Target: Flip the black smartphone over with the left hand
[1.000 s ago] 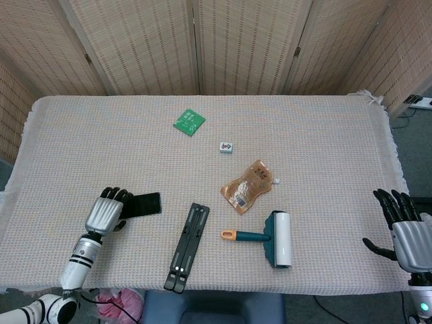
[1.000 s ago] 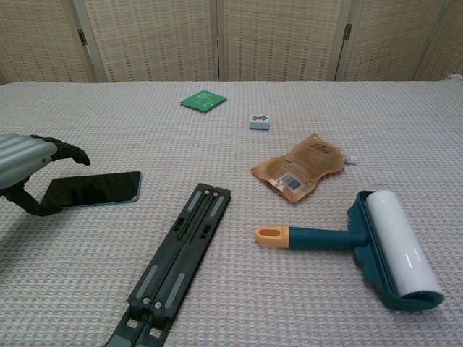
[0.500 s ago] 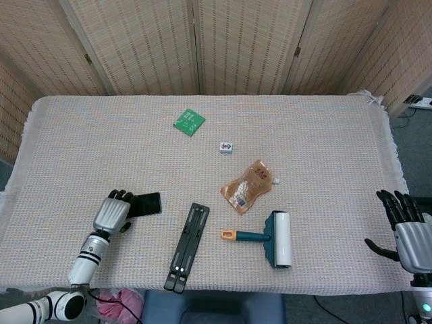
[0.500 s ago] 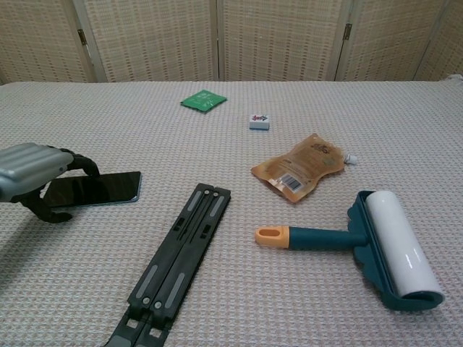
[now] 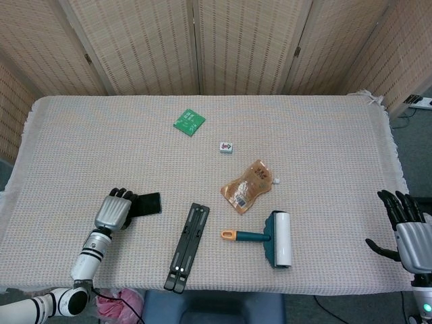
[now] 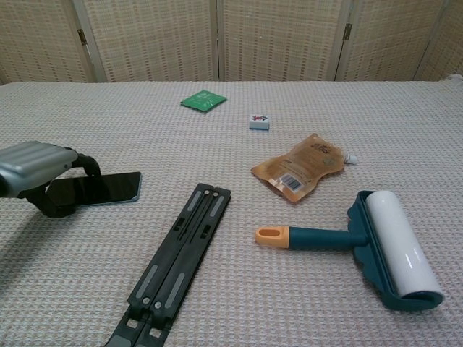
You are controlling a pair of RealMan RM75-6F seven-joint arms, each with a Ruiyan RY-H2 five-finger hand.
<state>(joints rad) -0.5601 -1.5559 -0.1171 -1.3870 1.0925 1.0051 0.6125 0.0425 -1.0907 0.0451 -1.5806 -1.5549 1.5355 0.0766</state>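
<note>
Near the left front of the cloth-covered table [image 5: 324,128]: one black smartphone [image 6: 108,187], lying flat with its glossy face up, long side running left to right, just left of a folded black stand [image 6: 177,262].

Condition and handling, as judged: a thin, rigid slab, light for its area, glass-faced and likely slick; the woven cloth under it should give some grip and a little cushion. Fragile enough to deserve a gentle turn, not a drop. Its low edges leave little to catch, so the best hold looks to be across the short left end or along a long edge, thumb under one side and fingers over the other, lifting that end first.

Left hand [image 6: 37,168]: set over the phone's left end, fingers [image 6: 85,163] curled down over the top face, dark thumb low at the near edge. Whether it truly pinches the phone or only rests on it cannot be told; the phone appears flat on the cloth.

Right hand [image 5: 407,228]: off the table's right front corner, fingers spread, holding nothing.

Also present, well apart from the phone: lint roller [image 6: 376,246] with orange-tipped handle, brown pouch [image 6: 302,166], small white tile [image 6: 260,121], green packet [image 6: 202,100].
</note>
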